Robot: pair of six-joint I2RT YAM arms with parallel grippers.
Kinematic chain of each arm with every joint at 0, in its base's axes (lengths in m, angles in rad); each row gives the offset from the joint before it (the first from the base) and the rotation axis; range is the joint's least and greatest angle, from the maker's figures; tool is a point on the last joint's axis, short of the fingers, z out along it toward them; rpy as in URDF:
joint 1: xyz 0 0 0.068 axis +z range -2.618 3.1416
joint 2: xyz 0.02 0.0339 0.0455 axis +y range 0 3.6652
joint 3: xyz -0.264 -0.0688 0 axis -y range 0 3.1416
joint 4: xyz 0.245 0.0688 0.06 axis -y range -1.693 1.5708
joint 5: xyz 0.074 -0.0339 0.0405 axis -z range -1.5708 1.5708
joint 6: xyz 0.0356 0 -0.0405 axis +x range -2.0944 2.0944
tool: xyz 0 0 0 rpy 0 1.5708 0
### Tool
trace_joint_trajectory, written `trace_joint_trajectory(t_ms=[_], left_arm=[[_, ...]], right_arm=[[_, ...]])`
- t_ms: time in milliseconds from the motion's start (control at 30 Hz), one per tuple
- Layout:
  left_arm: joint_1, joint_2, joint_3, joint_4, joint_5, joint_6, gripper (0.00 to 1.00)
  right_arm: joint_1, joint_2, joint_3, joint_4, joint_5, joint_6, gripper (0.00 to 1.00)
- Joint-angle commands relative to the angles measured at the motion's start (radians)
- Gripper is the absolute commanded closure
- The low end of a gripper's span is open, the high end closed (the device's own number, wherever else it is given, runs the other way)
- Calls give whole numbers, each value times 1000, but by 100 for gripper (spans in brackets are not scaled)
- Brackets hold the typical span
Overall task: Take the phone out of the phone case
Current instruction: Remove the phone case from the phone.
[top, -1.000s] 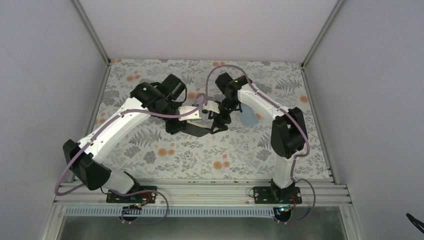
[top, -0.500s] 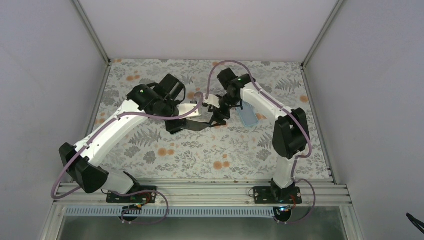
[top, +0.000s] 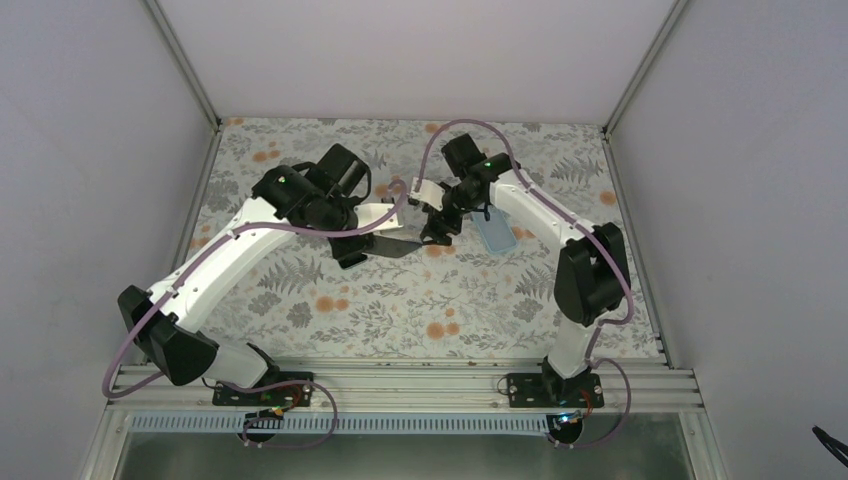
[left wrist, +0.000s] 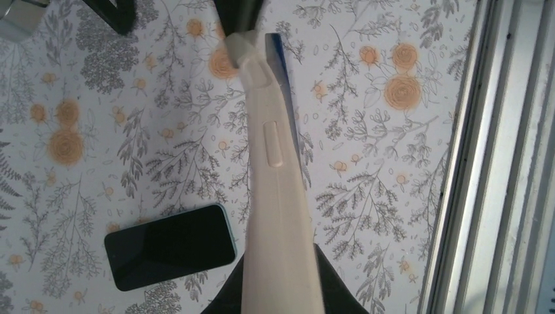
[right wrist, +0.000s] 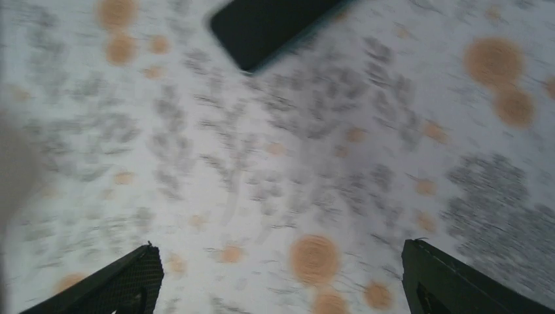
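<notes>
My left gripper (left wrist: 281,294) is clamped on the one cream phone case (left wrist: 271,163), held edge-on in the air. My right gripper (right wrist: 278,252) gapes wide, empty. One dark-screened phone (left wrist: 170,245) lies flat on the table (left wrist: 393,196) below both, out of the case.

1. No readable text, brand, number or sign is showing in any view.
2. The loose phone (left wrist: 170,246), lying left, is showing a blank dark screen.
3. The case (left wrist: 278,196) is showing plain cream.

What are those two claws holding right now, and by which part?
The left gripper is shut on one end of the cream phone case. The right gripper is open and holds nothing.
</notes>
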Motion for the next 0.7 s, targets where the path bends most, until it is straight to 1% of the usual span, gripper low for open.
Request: trace_joint_trajectory(t_ms=[0, 167, 267, 333, 400, 467, 500, 567, 600, 667], left_arm=[[-55, -55, 47, -61, 297, 85, 98], [-54, -79, 74, -101, 265, 87, 98], [-52, -93, 64, -99, 237, 85, 98], [-53, -101, 35, -62, 191, 74, 98], [-50, -106, -24, -15, 101, 67, 98], [-42, -105, -79, 15, 56, 77, 98], [-36, -102, -100, 22, 48, 84, 98], [-26, -86, -121, 34, 37, 93, 98], [-20, -79, -124, 41, 34, 99, 98], [-3, -62, -118, 54, 38, 112, 98]], right_arm=[[-66, 70, 25, 212, 143, 38, 10], [-125, 81, 24, 200, 154, 19, 10], [-141, 73, 20, 190, 139, 6, 10], [-142, 63, 20, 153, 108, -18, 10], [-139, 36, 16, 77, 51, -43, 10], [-125, -19, -26, 25, 1, -77, 10], [-112, -59, -79, 13, -14, -93, 10], [-73, -135, -173, 27, -10, -105, 10], [-50, -200, -216, 34, -3, -104, 10], [-15, -246, -268, 31, 2, -92, 11]])
